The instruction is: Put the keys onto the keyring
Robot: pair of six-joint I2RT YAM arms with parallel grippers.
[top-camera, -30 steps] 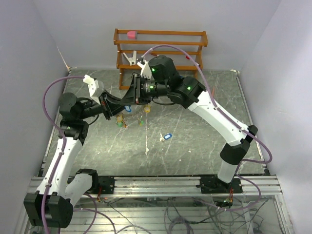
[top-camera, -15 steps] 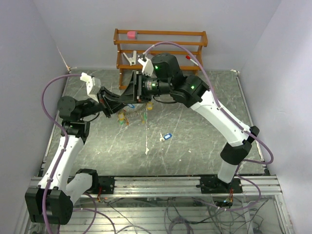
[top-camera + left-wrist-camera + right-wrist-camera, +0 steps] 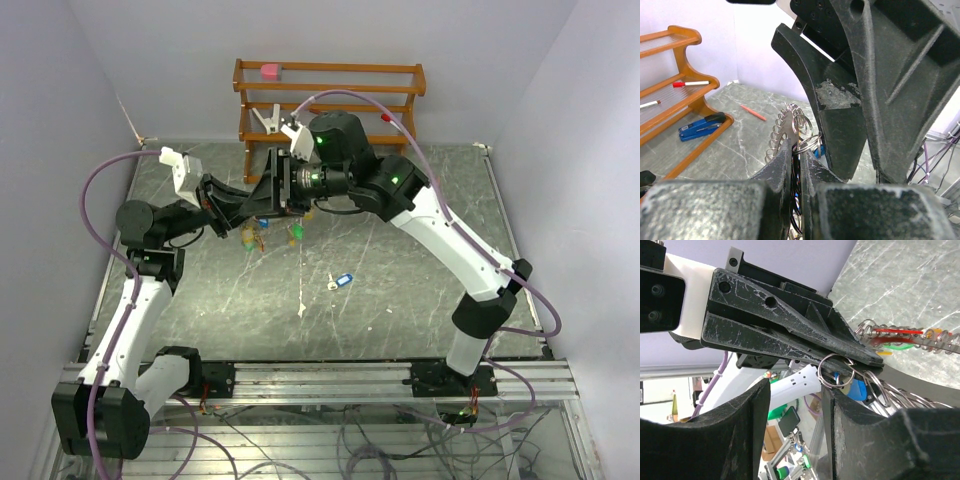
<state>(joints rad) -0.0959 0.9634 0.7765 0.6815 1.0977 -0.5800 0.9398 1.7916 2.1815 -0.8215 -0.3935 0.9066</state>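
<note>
Grey-green marbled tabletop point(image 3: 400, 290) is spreading open between the orange-brown wooden rack point(image 3: 330, 100) and the arm bases, with pale walls closing three sides. One loose blue-tagged key point(image 3: 341, 280) is lying well in front of the rack. Just in front of the rack, the left gripper point(image 3: 795, 150) is pinching the silvery ridged metal keyring point(image 3: 785, 125) edge-on between nearly closed jaws. The left wrist view is also showing a blue stapler point(image 3: 702, 127) at the rack's foot. The right wrist view is showing red- and green-tagged keys point(image 3: 892, 332) against the ring's coils. The right gripper point(image 3: 796, 390) is standing parted beside the left fingertips, holding nothing.
</note>
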